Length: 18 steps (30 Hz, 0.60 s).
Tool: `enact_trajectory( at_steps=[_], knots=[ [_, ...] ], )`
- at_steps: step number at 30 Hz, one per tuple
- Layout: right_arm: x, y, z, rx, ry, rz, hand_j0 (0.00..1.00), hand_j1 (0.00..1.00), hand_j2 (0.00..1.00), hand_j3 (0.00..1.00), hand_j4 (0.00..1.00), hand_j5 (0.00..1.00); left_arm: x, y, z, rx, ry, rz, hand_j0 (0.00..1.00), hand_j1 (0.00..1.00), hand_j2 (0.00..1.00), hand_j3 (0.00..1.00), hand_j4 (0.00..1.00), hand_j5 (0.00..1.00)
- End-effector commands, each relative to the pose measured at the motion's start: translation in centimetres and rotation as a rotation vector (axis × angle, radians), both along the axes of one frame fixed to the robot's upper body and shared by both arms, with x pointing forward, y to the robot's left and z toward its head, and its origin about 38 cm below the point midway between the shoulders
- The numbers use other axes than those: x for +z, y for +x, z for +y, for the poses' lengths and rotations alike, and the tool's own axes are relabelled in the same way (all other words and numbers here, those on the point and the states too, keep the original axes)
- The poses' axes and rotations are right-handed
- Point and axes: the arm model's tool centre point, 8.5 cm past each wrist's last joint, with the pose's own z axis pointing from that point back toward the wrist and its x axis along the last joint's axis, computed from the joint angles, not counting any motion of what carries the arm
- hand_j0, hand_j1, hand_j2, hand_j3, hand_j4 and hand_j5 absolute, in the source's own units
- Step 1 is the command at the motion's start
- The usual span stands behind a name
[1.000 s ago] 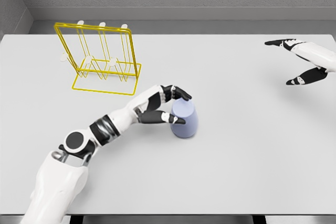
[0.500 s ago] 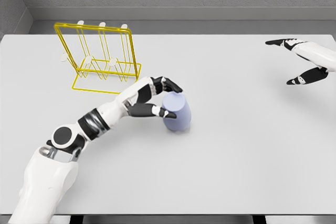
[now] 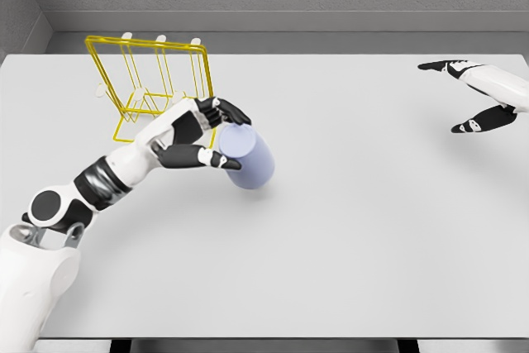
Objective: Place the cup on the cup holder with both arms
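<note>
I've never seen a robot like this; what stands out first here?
The left hand grips a pale blue cup, tilted, beside the yellow wire cup holder at the white table's far left. The right hand hangs open at the right edge.

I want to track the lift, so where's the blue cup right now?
In the head view the cup sits left of centre, tilted in the left hand, just right of the yellow cup holder.

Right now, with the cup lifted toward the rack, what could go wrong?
1. The pale blue cup is tilted and pinched near its base by the left hand; it might slip.
2. That hand is beside the yellow wire cup holder and could knock it.
3. The right hand, open at the far edge, offers no support.
</note>
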Motion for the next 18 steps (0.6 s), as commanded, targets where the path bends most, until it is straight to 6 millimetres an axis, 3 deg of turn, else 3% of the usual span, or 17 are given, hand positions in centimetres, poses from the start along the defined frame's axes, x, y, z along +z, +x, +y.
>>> enact_trajectory(
  at_steps=[1,9,18],
  knots=[
    [0.1,0.0,-0.1,-0.004,0.006,-0.001,1.0,1.0,1.0,1.0,1.0,1.0,0.5,0.1,0.5,0.008,-0.01,-0.008,0.44,0.44,0.44,0.44,0.44,0.44],
    [0.2,0.1,-0.1,-0.004,0.007,-0.004,1.0,1.0,1.0,1.0,1.0,1.0,2.3,0.0,3.6,0.026,-0.012,-0.026,0.43,0.43,0.43,0.43,0.43,0.43],
    [0.3,0.1,-0.1,-0.005,0.007,-0.005,1.0,1.0,1.0,1.0,1.0,1.0,3.4,-0.1,4.7,0.029,-0.025,-0.041,0.43,0.43,0.43,0.43,0.43,0.43]
  ],
)
